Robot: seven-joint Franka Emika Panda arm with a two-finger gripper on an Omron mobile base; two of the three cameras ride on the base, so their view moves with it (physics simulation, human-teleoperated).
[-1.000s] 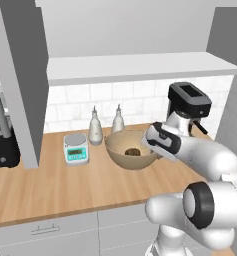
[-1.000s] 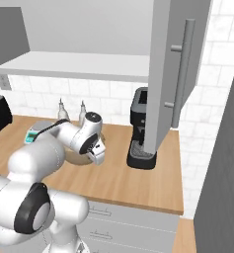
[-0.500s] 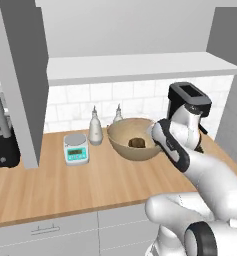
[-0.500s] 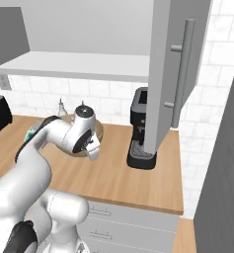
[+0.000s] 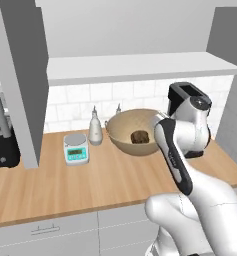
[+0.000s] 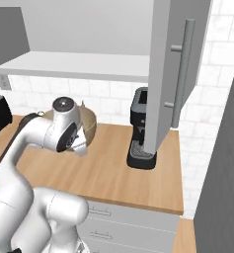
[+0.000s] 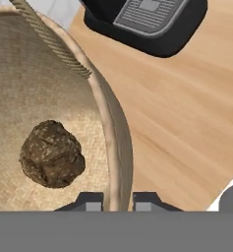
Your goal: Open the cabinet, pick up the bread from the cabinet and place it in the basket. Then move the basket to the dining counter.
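Left base view: the large round tan woven basket (image 5: 134,132) is held above the light wooden tabletop (image 5: 90,185) against the white tiles, the small dark brown lump of bread (image 5: 139,136) inside it, a small kitchen scale (image 5: 76,148) nearby.

Right base view: the arm hides most of the basket (image 6: 90,126); a black coffee machine (image 6: 140,131) stands beside.

Hand view: the pincer (image 7: 119,201) is clamped on the basket's rim (image 7: 117,147), one finger either side; the bread (image 7: 51,154) lies inside.

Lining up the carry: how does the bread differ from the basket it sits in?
The bread is a small, dark brown, knobbly lump; the basket is a large, pale tan woven bowl. The bread lies loose inside on the weave, while the basket is held above the wooden counter and has its rim between the end effector fingers. Both are roundish and brown-toned.
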